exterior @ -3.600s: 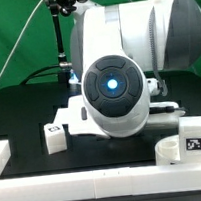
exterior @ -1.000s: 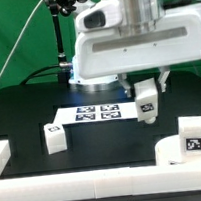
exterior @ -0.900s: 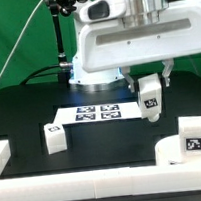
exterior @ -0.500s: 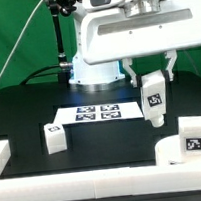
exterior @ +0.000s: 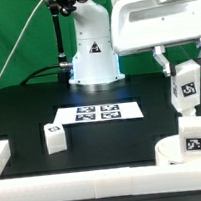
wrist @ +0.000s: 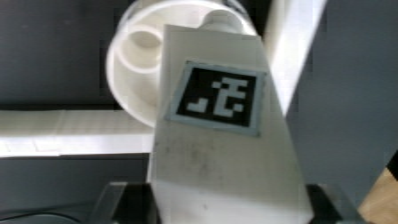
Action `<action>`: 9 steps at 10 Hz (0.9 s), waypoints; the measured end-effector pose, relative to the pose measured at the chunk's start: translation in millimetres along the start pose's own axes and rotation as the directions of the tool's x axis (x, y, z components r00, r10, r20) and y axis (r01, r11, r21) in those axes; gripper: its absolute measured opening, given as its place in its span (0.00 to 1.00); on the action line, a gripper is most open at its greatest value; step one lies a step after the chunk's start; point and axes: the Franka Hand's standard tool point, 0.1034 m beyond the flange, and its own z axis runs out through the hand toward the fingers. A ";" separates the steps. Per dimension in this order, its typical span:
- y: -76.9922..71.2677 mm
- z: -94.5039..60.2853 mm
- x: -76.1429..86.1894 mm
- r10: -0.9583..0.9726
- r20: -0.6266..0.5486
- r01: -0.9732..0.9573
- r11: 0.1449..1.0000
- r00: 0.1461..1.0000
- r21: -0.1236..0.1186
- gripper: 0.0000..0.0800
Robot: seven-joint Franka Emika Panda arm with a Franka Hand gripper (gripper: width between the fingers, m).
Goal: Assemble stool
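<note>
A white stool leg (exterior: 185,92), upright with its square tag facing out, hangs in the air clamped between the two fingers of the tool (exterior: 185,69). It is above the round seat (exterior: 184,148) and clear of it. The seat rests on the black counter (exterior: 104,148) at the exterior view's right, just beside the long white rail (exterior: 87,177). In the wrist view the held leg (wrist: 210,150) fills the middle, with the seat (wrist: 160,55) behind it. A second leg (exterior: 54,137) stands on the counter towards the exterior view's left, near the marker board (exterior: 94,115), which lies flat between it and the seat.
</note>
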 end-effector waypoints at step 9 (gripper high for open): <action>-26.8 8.7 16.8 -0.268 -0.064 0.268 0.963 0.961 -0.011 0.41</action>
